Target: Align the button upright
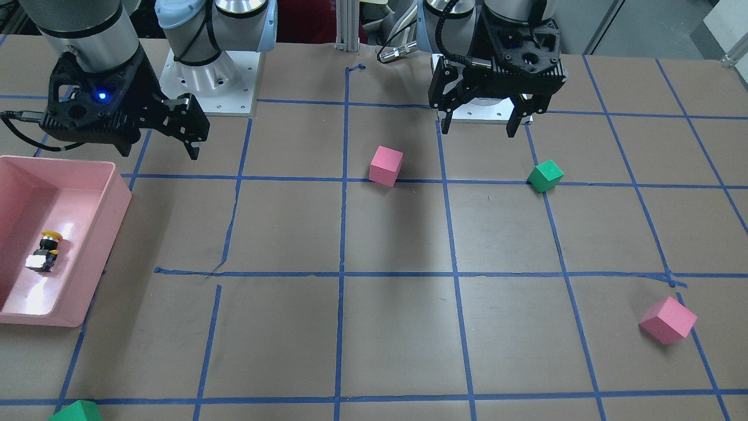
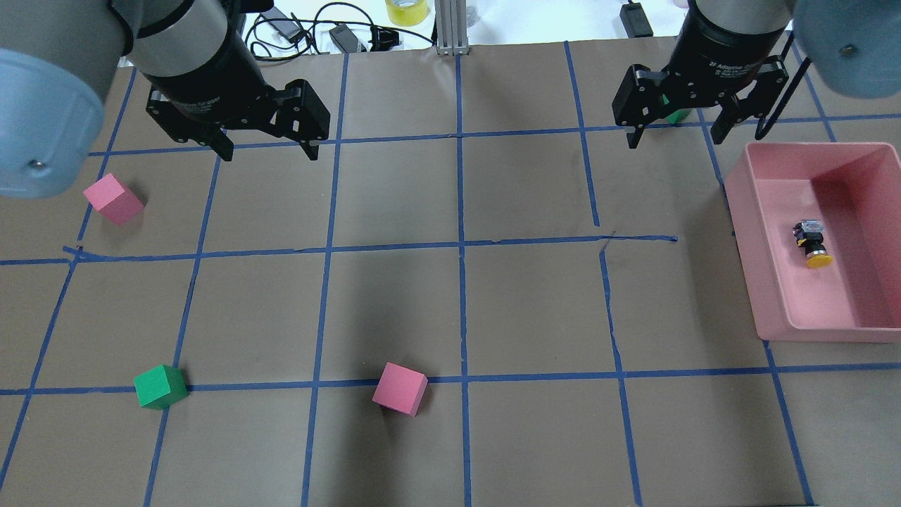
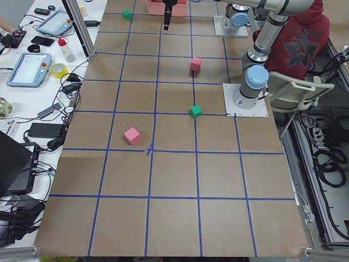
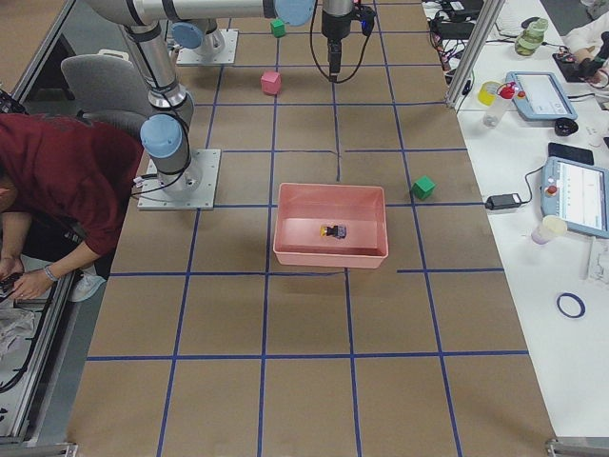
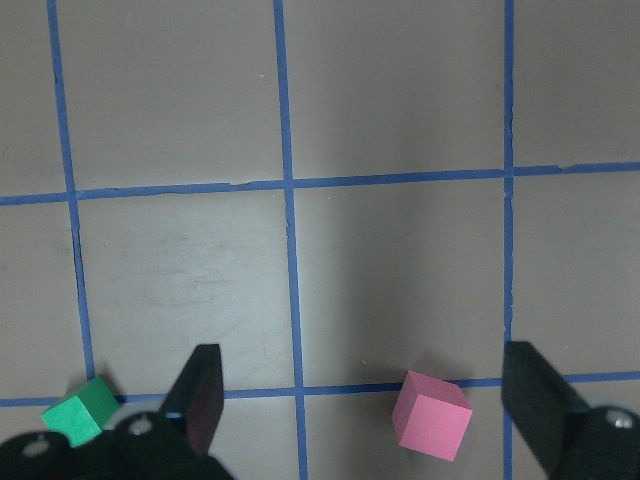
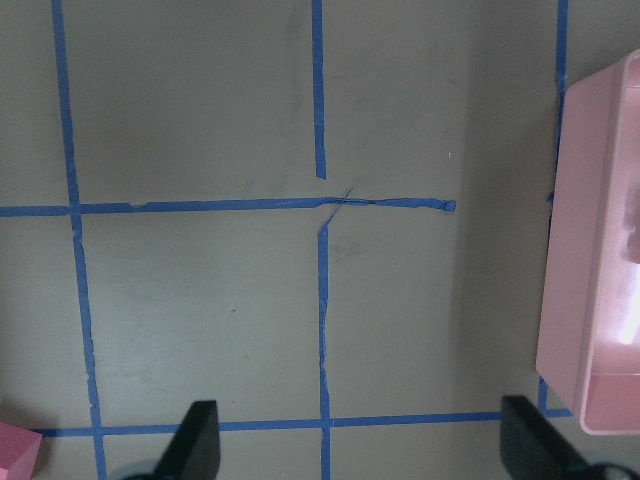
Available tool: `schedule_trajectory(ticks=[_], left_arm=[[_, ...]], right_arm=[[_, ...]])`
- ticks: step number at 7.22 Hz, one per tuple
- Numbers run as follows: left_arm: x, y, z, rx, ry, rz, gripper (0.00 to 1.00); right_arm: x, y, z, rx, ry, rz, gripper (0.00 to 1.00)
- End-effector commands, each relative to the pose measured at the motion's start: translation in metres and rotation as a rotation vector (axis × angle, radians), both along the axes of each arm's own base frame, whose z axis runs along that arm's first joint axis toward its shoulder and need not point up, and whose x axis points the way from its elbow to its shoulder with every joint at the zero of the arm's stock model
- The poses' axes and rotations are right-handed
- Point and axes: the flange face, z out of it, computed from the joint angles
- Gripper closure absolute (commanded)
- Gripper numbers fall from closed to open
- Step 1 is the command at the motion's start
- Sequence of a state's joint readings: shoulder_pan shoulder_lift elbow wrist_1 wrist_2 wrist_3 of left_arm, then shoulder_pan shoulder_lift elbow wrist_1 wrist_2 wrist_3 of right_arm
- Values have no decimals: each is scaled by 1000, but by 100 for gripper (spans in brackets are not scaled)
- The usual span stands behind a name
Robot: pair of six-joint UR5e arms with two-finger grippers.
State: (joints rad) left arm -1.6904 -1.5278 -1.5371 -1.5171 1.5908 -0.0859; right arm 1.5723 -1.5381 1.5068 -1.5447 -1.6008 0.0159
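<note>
The button (image 1: 45,250) has a yellow cap and a black and white base. It lies on its side on the floor of a pink bin (image 1: 111,216). It also shows in the overhead view (image 2: 811,243) and in the exterior right view (image 4: 334,230). My right gripper (image 1: 159,153) is open and empty. It hangs above the table just beyond the bin's far corner (image 2: 674,139), apart from the button. My left gripper (image 1: 479,128) is open and empty over the other half of the table (image 2: 267,151). Both wrist views show spread fingers (image 5: 200,400) (image 6: 195,440) with nothing between them.
A pink cube (image 1: 385,166) and a green cube (image 1: 545,175) lie near my left gripper. Another pink cube (image 1: 668,320) and another green cube (image 1: 76,411) lie further out. The bin's edge shows in the right wrist view (image 6: 580,250). Blue tape lines grid the brown table.
</note>
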Motion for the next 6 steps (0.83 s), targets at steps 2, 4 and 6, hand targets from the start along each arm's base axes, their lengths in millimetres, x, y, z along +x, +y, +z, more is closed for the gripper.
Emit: schedule_trajectory(ticks=[2,4,6], left_arm=[[0,0,0,0,0,0,0],[0,1,1,-2,0,0,0],[0,1,1,-2,0,0,0]], right_arm=[[0,-1,-4,8,2,-1,0],[-1,-1,-3,7,15,1,0],[-1,2,2,1,11,1,0]])
